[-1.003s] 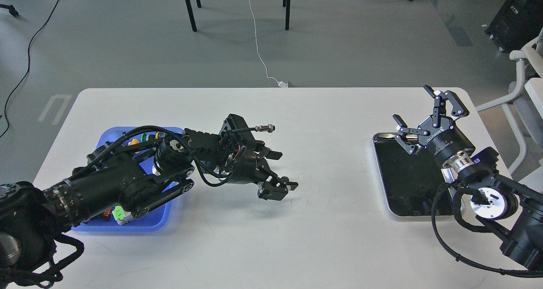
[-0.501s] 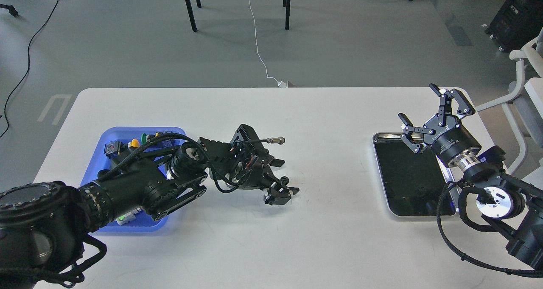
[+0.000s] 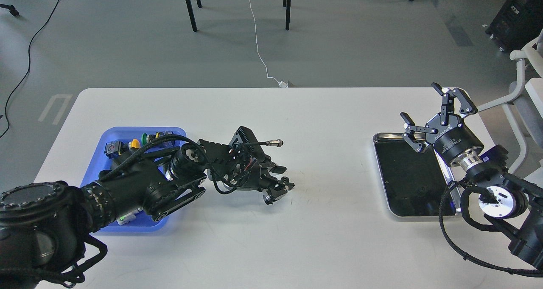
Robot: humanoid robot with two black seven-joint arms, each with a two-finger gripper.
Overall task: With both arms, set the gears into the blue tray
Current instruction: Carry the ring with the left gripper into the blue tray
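Observation:
A tiny black gear (image 3: pixel 286 179) lies low at the table surface, right of the blue tray (image 3: pixel 111 134). My left gripper (image 3: pixel 281 179) reaches over from the tray and is down around the gear. One finger is behind the gear and one in front, still spread, and the near finger looks to touch it. The left arm covers much of the blue tray. My right gripper (image 3: pixel 430 110) hangs open and empty above the far right corner of the silver tray (image 3: pixel 382 137).
The blue tray holds colour-capped switches (image 3: pixel 135 143) and a black connector (image 3: pixel 113 147) at its far end. The silver tray's black inside shows nothing in it. A white chair (image 3: pixel 524 89) stands off the table's right edge.
My left arm has lowered, and its fingers have drawn closer around the gear, which stayed put. My right gripper has drifted slightly right, staying open.

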